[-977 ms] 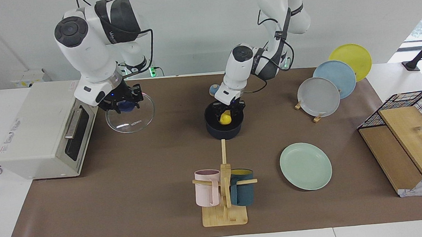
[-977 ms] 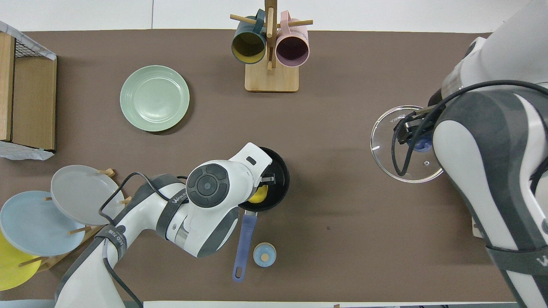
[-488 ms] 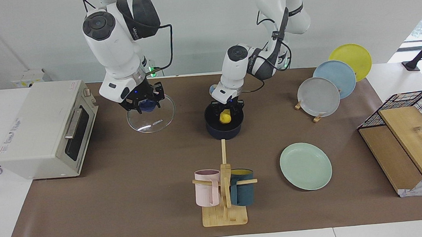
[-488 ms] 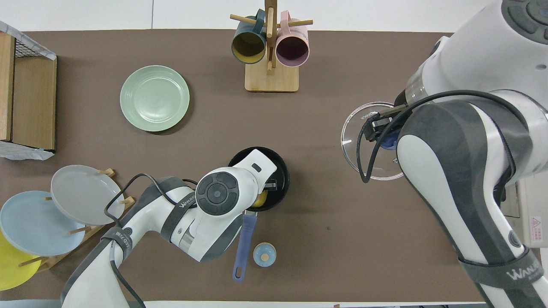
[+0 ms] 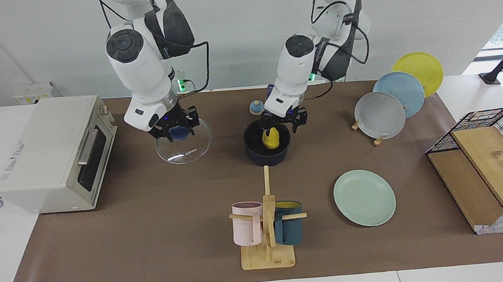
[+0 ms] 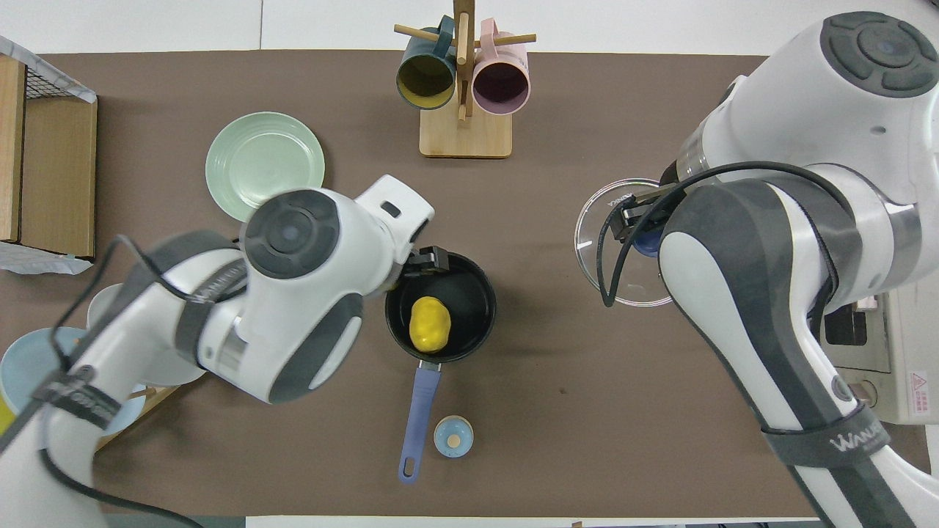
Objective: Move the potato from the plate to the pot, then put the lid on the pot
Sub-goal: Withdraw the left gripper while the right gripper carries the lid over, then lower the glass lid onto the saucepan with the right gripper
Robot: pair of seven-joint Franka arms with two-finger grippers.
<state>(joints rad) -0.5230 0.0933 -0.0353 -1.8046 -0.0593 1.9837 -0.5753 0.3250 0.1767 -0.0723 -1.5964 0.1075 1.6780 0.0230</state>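
Note:
The yellow potato [image 5: 271,138] [image 6: 430,325] lies in the dark navy pot [image 5: 268,157] [image 6: 473,293], whose blue handle [image 6: 418,411] points toward the robots. My left gripper [image 5: 284,127] [image 6: 424,258] hangs open and empty just above the pot's rim. My right gripper [image 5: 175,131] [image 6: 637,233] is shut on the blue knob of the glass lid [image 5: 185,148] [image 6: 612,257] and holds it over the mat between the toaster oven and the pot. The mint-green plate [image 5: 364,197] [image 6: 257,158] lies empty, farther from the robots than the pot, toward the left arm's end.
A toaster oven [image 5: 49,155] stands at the right arm's end. A mug rack [image 5: 266,228] with two mugs stands farther from the robots than the pot. A plate rack [image 5: 390,100] and a wire basket [image 5: 487,151] stand at the left arm's end. A small blue-topped knob [image 6: 452,436] lies beside the pot handle.
My left gripper let go of the potato in the pot and rose clear of it. My right gripper carried the lid from beside the toaster oven toward the pot.

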